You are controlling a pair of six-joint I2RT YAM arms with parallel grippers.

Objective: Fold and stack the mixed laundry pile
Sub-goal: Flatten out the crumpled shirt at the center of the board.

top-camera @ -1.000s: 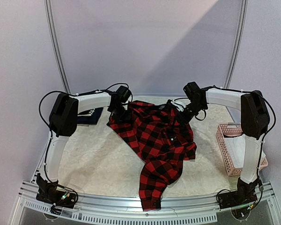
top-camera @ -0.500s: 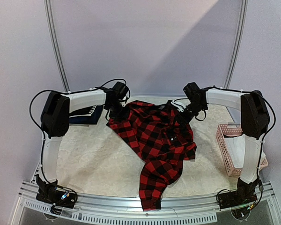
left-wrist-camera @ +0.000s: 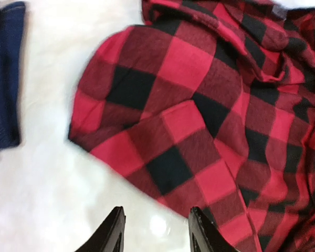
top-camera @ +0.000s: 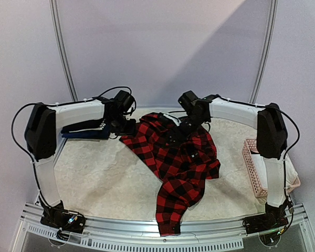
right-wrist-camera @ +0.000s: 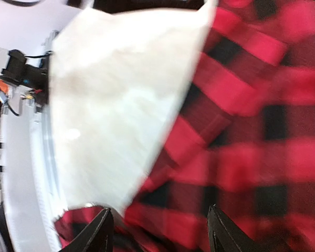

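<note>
Over the last second both arms had shifted while the plaid shirt (top-camera: 178,163) barely changed its lie. It was spread crumpled across the middle of the surface (top-camera: 105,178), one sleeve trailing to the 6 o'clock edge.

The left arm had swung its elbow out toward 9 o'clock. The left claw (top-camera: 127,126) had drawn back to the shirt's 10 o'clock corner, and in the wrist view its fingers stood moderately parted with nothing between them. The corner lay flat on the surface just ahead, so any hold there had been given up.

The right claw (top-camera: 185,125) had travelled from the shirt's 1 o'clock corner left to over the middle of the shirt. It hung over the plaid with fingers wide apart (that wrist view was blurred, but no cloth looked pinched).

The navy folded clothes (top-camera: 86,131) lay at 10 o'clock, close beside the shirt's corner without touching it, and the pink basket (top-camera: 250,168) sat at 3 o'clock.

This looked like repositioning for fresh grips. The shirt was not yet flattened or folded, so the task seemed early.
</note>
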